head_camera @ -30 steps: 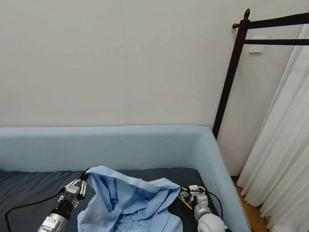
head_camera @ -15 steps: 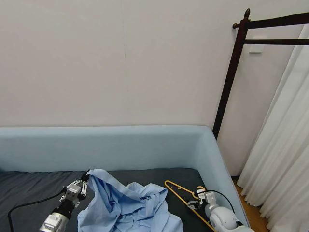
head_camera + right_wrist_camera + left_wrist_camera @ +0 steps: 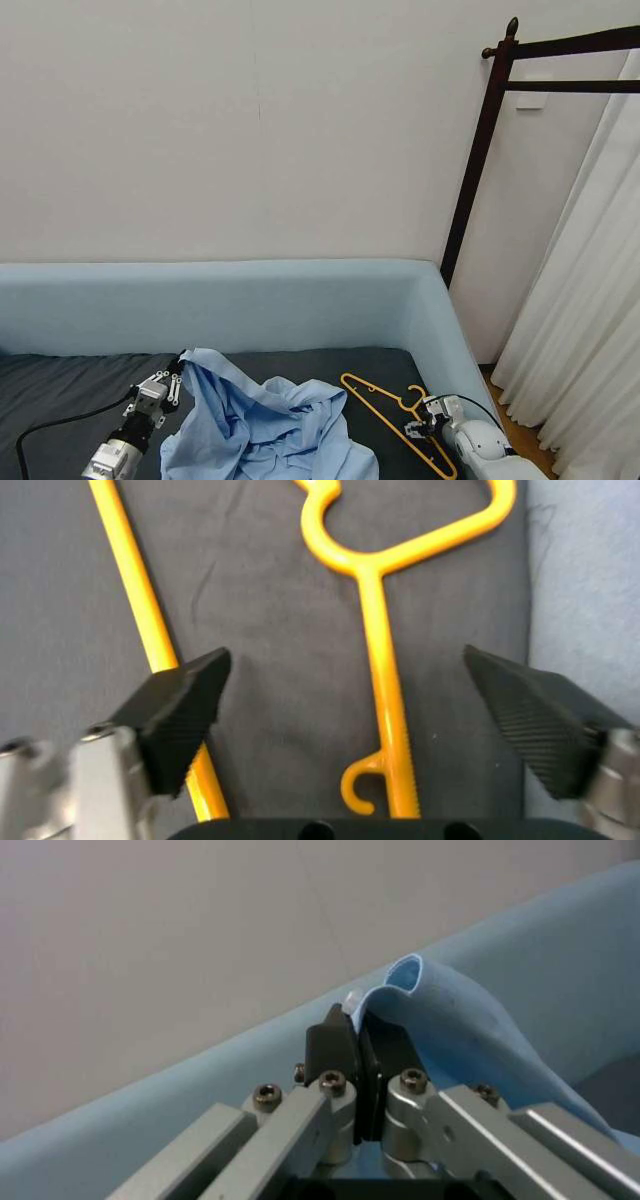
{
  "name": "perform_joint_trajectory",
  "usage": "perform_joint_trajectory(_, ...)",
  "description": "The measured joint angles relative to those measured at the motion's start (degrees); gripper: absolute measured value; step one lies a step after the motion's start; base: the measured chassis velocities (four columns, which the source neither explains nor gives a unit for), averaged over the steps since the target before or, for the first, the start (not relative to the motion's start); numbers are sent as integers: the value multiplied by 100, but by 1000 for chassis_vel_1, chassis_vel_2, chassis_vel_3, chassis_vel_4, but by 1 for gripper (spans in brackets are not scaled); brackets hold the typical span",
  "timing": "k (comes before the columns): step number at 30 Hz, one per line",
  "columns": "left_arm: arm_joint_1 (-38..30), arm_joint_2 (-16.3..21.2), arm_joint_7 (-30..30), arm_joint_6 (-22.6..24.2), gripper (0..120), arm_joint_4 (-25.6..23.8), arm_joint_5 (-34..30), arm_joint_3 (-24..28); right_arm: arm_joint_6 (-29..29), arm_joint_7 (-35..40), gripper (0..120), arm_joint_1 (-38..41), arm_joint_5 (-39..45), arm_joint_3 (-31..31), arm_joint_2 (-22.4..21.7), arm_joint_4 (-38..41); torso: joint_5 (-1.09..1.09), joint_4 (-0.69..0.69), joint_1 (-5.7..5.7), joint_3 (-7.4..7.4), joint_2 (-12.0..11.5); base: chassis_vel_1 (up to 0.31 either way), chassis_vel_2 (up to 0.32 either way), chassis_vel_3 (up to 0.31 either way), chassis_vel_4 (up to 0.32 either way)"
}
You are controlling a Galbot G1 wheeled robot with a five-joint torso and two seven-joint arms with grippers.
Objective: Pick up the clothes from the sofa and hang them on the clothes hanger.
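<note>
Sofa [image 3: 250, 290], shirt [image 3: 262, 428] in left tool [image 3: 177, 368]

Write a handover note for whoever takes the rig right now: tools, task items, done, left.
Left tool: shut on an edge of the light blue cloth shirt, holding that edge up; the rest is heaped on the dark grey sofa seat.
Right tool: open, just above the orange plastic hanger, which lies flat on the seat near the sofa's right end.
Dark wooden clothes rack: beyond the sofa's right end; nothing hangs on the part in view.
Done: shirt gripped.
Left: grip the hanger, put the shirt on it, hang it on the rack.
</note>
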Motion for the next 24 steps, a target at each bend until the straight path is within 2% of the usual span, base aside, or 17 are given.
perform_joint_trajectory(1,0,0,0,0,0,0,0,0,0,0,85,0,0,0,0,0,0,0,0,0,0,0,0,0,0)
perform_joint_trajectory(6,-8,-5,-1,0,0,-18,-1,31,146,-71,63,6,-139,115,59,-166,0,0,0,0,0,0,0,0,0)
perform_joint_trajectory(10,-10,-8,-1,0,0,-18,-1,35,198,-116,56,19,-209,153,74,-234,0,0,0,0,0,0,0,0,0)
perform_joint_trajectory(11,-11,-8,-2,0,0,-18,-1,37,265,-238,45,23,-327,191,76,-293,0,0,0,0,0,0,0,0,0)
perform_joint_trajectory(13,-10,-9,-1,0,0,-18,-1,38,292,-285,41,23,-371,200,75,-308,0,0,0,0,0,0,0,0,0)
perform_joint_trajectory(18,-14,-13,-3,0,0,-19,-1,49,363,-388,20,23,-557,215,47,-334,-1,0,-1,0,0,0,0,0,0)
perform_joint_trajectory(19,-14,-13,-3,0,0,-19,-1,49,363,-388,20,23,-557,215,47,-334,-1,0,-1,0,0,0,0,0,0)
perform_joint_trajectory(21,-21,-19,-4,0,0,-20,-1,66,419,-420,9,12,-654,227,55,-354,-1,0,0,0,0,0,0,0,0)
perform_joint_trajectory(24,-22,-20,-4,0,0,-23,-1,73,498,-431,4,-7,-677,228,56,-357,-1,0,-1,0,0,0,0,0,0)
